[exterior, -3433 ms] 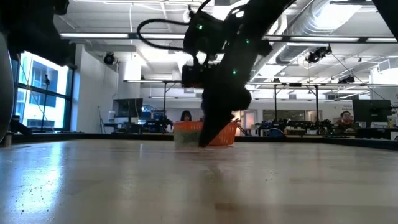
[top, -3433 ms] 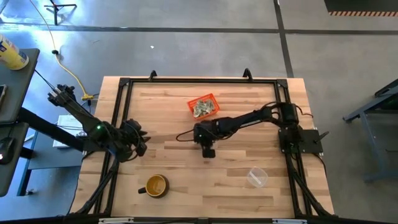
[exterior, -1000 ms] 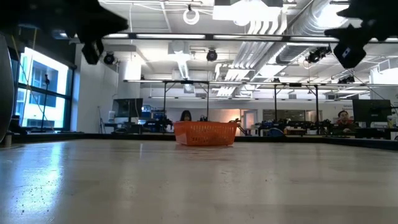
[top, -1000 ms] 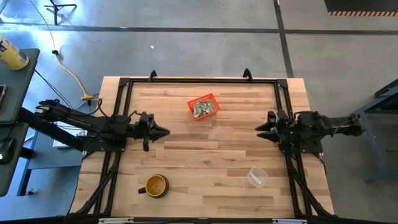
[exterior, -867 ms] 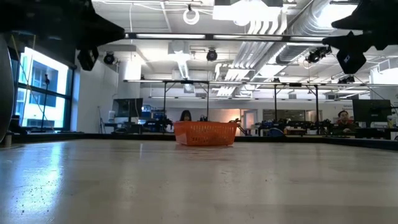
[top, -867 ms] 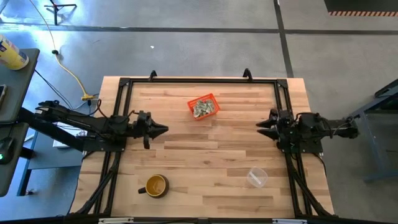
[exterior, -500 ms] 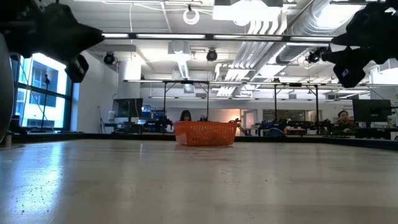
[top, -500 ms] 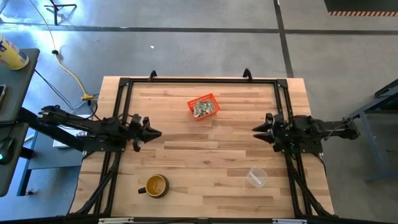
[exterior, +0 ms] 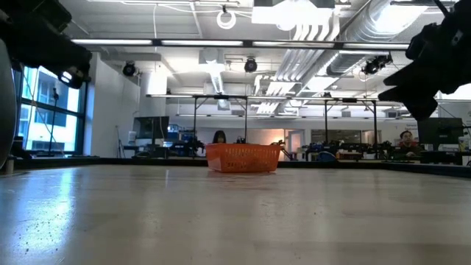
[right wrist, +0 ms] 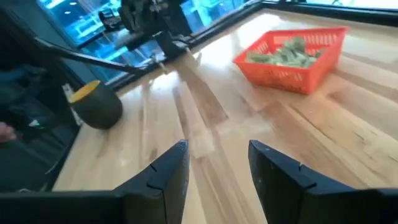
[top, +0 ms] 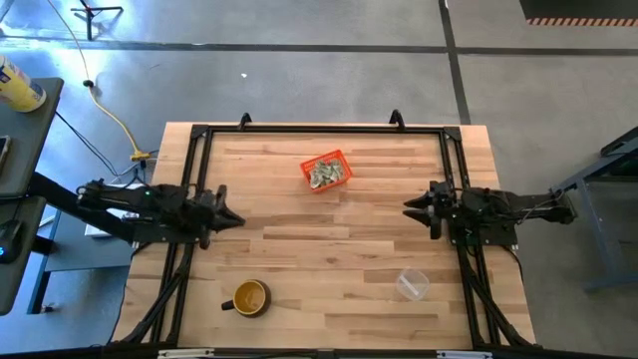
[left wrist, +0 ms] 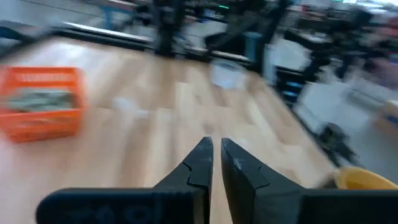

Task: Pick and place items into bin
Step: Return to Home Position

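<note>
Holds left gripper (top: 237, 220), nearly pressed together, well left of the orange basket (top: 342, 156) of scraps (top: 326, 175); right gripper (top: 407, 208), spread, well right of it.

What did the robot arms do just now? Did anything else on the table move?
The right arm pulled back from the middle of the table, near the basket, to the right edge; its jaws are open and empty. The left arm straightened out at the left edge, jaws nearly together. The basket with its scraps, the mug and the clear cup stayed put.
</note>
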`<state>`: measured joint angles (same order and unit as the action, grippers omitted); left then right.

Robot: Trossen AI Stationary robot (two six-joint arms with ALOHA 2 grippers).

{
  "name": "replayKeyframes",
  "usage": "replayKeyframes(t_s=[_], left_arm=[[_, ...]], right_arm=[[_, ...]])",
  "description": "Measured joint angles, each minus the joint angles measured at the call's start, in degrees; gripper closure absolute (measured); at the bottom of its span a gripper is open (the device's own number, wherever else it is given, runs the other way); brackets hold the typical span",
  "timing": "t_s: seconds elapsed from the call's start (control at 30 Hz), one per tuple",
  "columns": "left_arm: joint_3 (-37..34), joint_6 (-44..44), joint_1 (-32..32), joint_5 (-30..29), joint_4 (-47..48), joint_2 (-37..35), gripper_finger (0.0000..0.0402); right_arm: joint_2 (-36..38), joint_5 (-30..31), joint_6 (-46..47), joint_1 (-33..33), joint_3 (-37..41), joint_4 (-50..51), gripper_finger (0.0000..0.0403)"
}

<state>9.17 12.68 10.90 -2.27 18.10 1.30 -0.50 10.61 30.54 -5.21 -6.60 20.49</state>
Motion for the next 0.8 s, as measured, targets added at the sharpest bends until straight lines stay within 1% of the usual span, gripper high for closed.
replayKeyframes(t_s=[0.1,0.17,0.23,0.4,0.5,0.8], left_arm=[[1.9,-0.3,0.0,-4.8,2.6,-1.0,0.0334],[3.0,-0.4,0.0,-5.7,2.1,-0.8,0.0334],[3.4,-0.4,0.0,-5.8,0.8,-0.2,0.0334],[3.3,-0.4,0.0,-5.8,2.1,0.1,0.0334],[3.2,-0.4,0.0,-5.8,3.5,0.2,0.0334],[3.2,-0.4,0.0,-5.8,3.1,0.2,0.0334]], right_arm=[[-0.3,0.6,0.1,0.0,-0.3,1.5,0.0247],[-0.5,0.3,0.1,0.0,-0.3,1.5,0.0245],[-0.5,0.2,0.1,0.0,-0.3,1.5,0.0242],[-0.5,0.2,0.1,0.0,-0.3,1.5,0.0237],[-0.5,0.2,0.1,0.0,-0.3,1.5,0.0240],[-0.5,0.2,0.1,0.0,-0.3,1.5,0.0247]])
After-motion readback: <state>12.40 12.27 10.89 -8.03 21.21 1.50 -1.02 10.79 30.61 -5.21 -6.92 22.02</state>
